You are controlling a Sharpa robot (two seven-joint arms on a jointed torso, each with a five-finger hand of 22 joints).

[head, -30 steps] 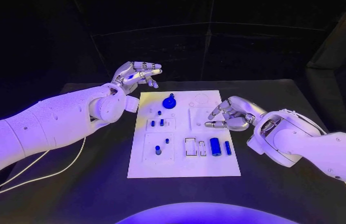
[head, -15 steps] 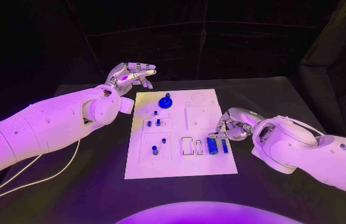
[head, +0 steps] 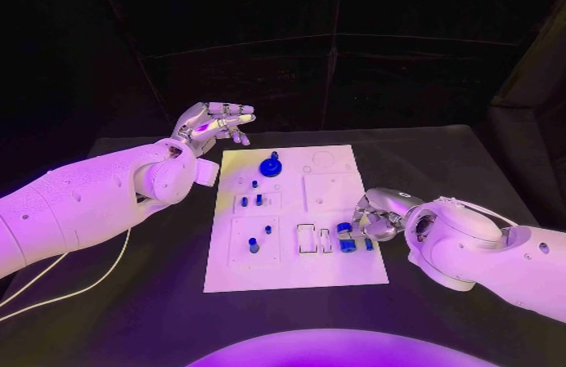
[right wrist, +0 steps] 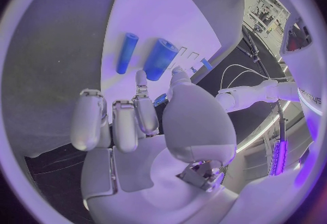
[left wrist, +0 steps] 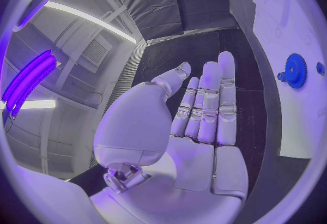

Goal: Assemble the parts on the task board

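Observation:
The white task board (head: 295, 273) lies in the middle of the table. A blue gear (head: 270, 167) stands at its far end, with small blue pegs (head: 253, 244) down its left half. A thick blue cylinder (head: 347, 238) and a thin blue rod (head: 368, 240) lie side by side near the board's right edge. My right hand (head: 378, 214) hovers low over the cylinder (right wrist: 160, 59), with a fingertip (right wrist: 141, 77) and the thumb on either side of its end and a small gap showing. My left hand (head: 213, 124) is raised beyond the board's far left corner, fingers apart and holding nothing (left wrist: 198, 126).
Two small rectangular recesses (head: 309, 238) sit just left of the cylinder. A white cable (head: 71, 281) trails over the table's left side under my left arm. In the left wrist view the gear (left wrist: 295, 70) shows to the right of the fingers.
My right hand has come down along the board's right side, from beside its middle to the thick blue cylinder. The left hand has held its place.

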